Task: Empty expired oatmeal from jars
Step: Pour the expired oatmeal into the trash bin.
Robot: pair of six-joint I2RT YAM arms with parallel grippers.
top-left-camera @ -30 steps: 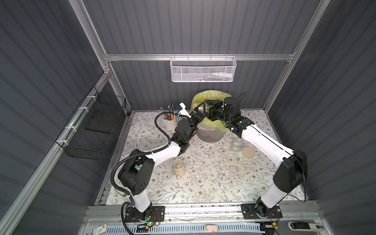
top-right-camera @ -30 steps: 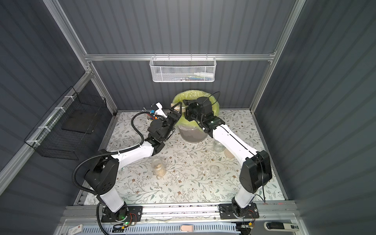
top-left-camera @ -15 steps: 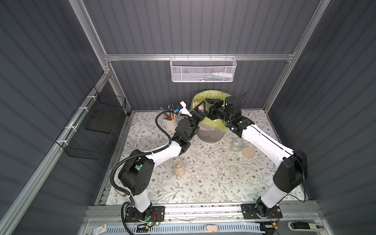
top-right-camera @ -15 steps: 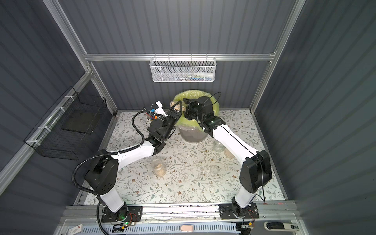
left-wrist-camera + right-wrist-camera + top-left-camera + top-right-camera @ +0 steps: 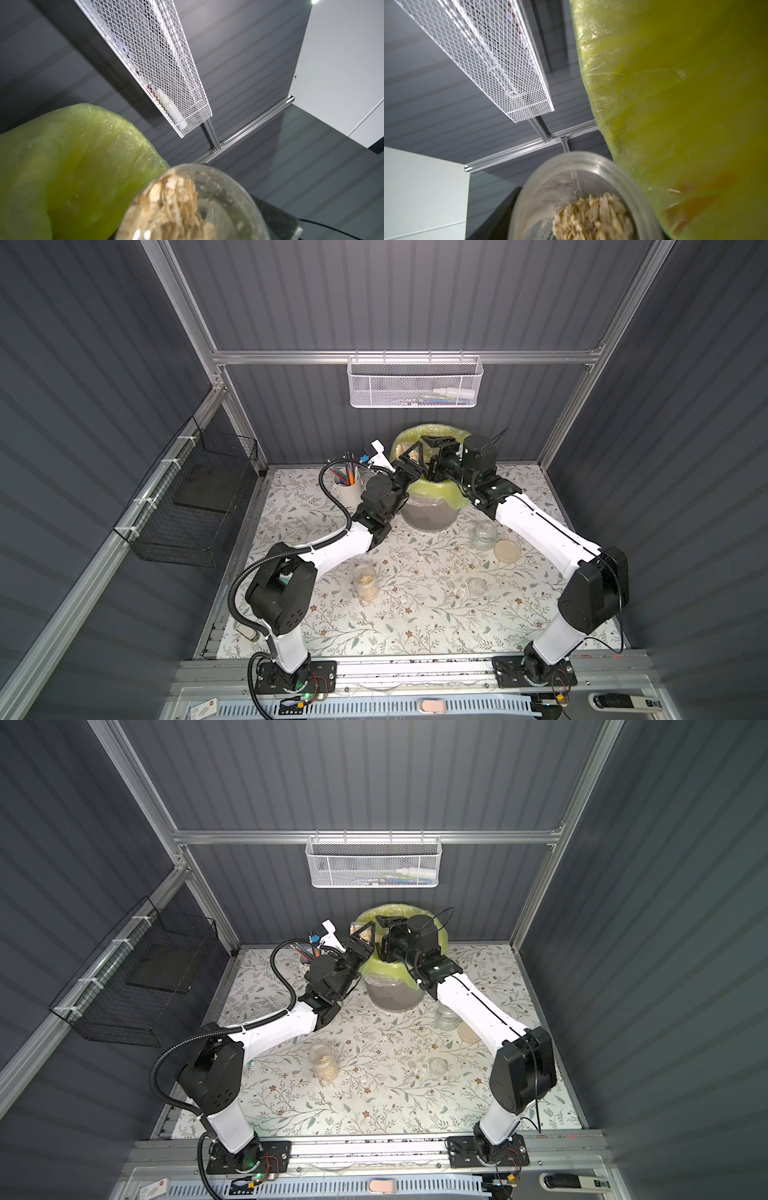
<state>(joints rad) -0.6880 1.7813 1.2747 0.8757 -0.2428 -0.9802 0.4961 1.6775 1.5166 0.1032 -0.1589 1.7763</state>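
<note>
My left claw (image 5: 409, 456) is clamped on the jar (image 5: 228, 197) of oatmeal (image 5: 172, 207) over the bin (image 5: 428, 514) rim — my right claw (image 5: 429, 447) just beside it, wide or shut I cannot tell

Mesh basket (image 5: 415, 383), maybe a bottle (image 5: 453, 393) inside, pen mug (image 5: 349, 491), green-lined bin (image 5: 430, 515)

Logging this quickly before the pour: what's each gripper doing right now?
Left gripper: closed on a jar of oatmeal.
Right gripper: by the same jar; open or closed cannot be told.
</note>
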